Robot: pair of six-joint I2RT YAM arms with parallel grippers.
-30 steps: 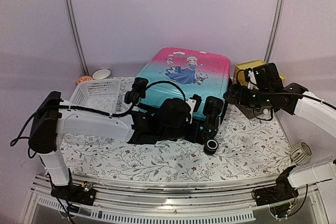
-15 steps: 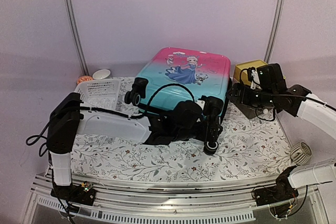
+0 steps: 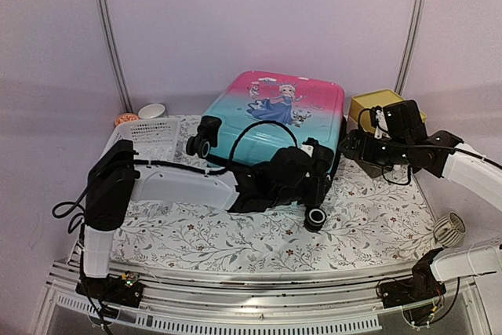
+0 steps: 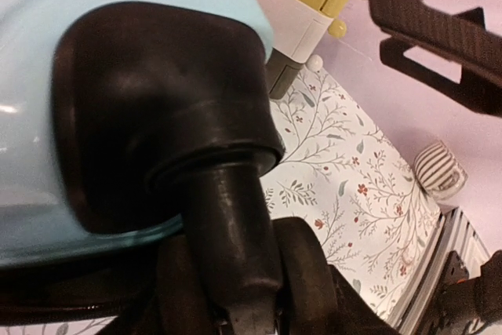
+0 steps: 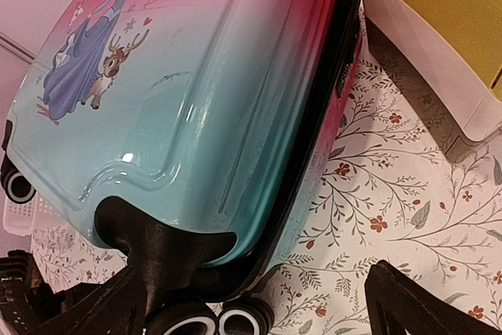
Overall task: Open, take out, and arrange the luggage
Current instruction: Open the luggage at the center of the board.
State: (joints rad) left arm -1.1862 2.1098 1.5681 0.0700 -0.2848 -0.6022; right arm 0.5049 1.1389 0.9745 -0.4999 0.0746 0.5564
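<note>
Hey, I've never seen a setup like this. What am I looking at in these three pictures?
These are two robot arms bolted at the near edge of a flowered table. One picture looks down from above and behind the arms. The other two come from a camera on each wrist. On the table lie a princess suitcase, a white basket and a yellow-topped box. The left gripper is at the suitcase's near wheel corner, and I cannot tell whether it grips anything. The right gripper is open beside the suitcase, holding nothing.
</note>
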